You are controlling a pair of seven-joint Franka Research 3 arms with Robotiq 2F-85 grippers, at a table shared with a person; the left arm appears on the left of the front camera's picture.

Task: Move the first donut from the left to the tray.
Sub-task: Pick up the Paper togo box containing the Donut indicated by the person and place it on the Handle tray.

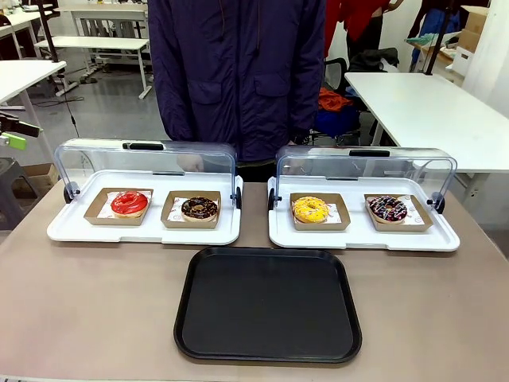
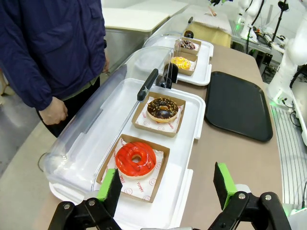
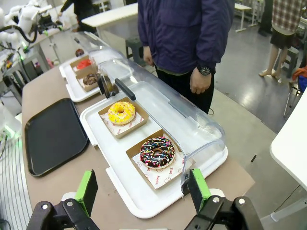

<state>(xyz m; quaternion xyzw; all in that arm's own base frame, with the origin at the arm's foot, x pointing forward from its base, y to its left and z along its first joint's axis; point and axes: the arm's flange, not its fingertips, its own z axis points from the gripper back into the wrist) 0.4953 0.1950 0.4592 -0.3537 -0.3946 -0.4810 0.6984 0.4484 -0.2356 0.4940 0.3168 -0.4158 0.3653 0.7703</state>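
Observation:
The red-glazed donut [image 1: 130,204] lies in its brown cardboard holder at the left end of the left white tray [image 1: 71,231], whose clear lid is raised. In the left wrist view the red donut [image 2: 135,159] is just ahead of my left gripper [image 2: 168,188], which hovers open off to the left of the left white tray with nothing between its green pads. The black tray [image 1: 268,304] lies bare at the table's near middle, and it shows as the black tray [image 2: 237,106] to the right in the left wrist view. My right gripper [image 3: 143,190] is open off to the right of the right white tray [image 3: 134,196].
A chocolate donut [image 1: 200,209] sits beside the red one. The right white tray holds a yellow donut [image 1: 310,209] and a sprinkled dark donut [image 1: 388,209]. A person in a dark blue jacket [image 1: 238,72] stands at the far side, hands hanging behind the lids.

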